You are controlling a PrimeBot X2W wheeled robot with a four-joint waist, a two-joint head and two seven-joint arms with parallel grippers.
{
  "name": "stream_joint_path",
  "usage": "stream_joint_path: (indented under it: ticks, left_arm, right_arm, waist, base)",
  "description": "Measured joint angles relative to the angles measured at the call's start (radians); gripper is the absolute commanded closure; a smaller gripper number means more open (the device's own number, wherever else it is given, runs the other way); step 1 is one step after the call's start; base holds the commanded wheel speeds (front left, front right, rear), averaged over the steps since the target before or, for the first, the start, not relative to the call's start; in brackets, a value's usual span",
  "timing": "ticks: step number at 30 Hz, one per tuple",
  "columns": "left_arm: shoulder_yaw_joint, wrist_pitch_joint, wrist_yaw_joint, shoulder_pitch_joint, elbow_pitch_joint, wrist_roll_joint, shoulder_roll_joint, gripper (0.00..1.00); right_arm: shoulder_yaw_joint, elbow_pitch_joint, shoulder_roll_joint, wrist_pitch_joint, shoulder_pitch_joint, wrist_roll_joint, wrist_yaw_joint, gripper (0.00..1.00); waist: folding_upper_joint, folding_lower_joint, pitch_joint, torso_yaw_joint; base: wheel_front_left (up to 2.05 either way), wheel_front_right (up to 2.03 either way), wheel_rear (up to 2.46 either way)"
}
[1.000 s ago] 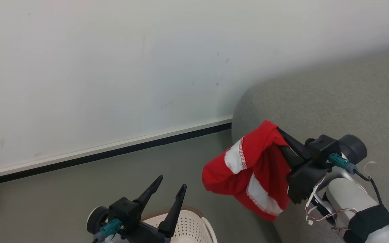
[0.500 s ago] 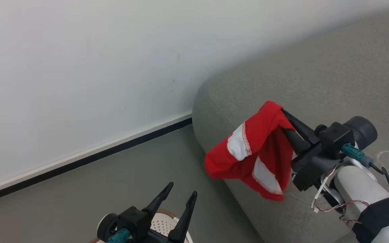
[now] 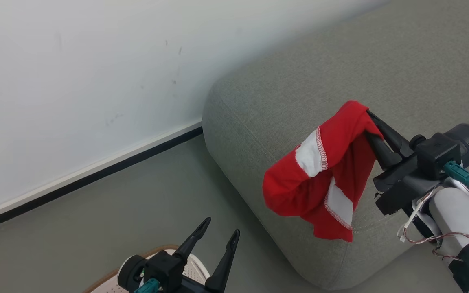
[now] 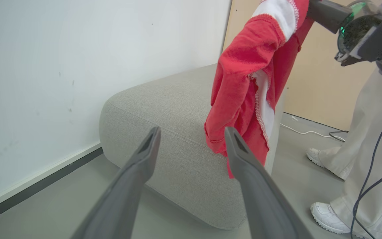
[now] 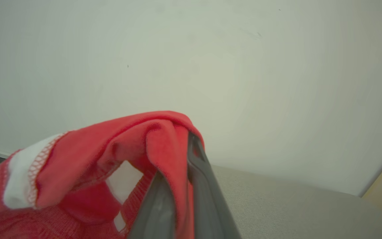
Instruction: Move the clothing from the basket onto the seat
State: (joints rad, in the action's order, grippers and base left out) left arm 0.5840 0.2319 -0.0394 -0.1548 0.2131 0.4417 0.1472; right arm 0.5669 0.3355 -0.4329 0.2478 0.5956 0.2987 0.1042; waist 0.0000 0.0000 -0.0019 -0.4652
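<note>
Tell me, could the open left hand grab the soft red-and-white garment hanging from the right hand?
Probably yes: the left hand is open, and nothing stands between it and the soft red-and-white garment the right hand holds.

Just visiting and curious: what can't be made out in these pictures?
Basket: head view, cut off by the bottom edge and covered by the left gripper; contents unseen.
Red garment: bunched, so its type is unclear.
Person: left wrist view, cut off by the right edge.

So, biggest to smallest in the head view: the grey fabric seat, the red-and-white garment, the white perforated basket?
1. Grey fabric seat
2. Red-and-white garment
3. White perforated basket, mostly cut off by the frame's edge
</note>
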Motion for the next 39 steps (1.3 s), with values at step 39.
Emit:
stream_joint_path:
  ticks: [39]
  left_arm:
    - [0.035, -0.138, -0.014, -0.316, -0.287, -0.162, 0.065, 0.00]
  right_arm:
    - [-0.224, 0.483, -0.226, -0.077, 0.786, 0.040, 0.009, 1.00]
  waist:
    - [0.0002, 0.0002, 0.478, 0.207]
  base:
    - [0.00, 0.00, 0.00]
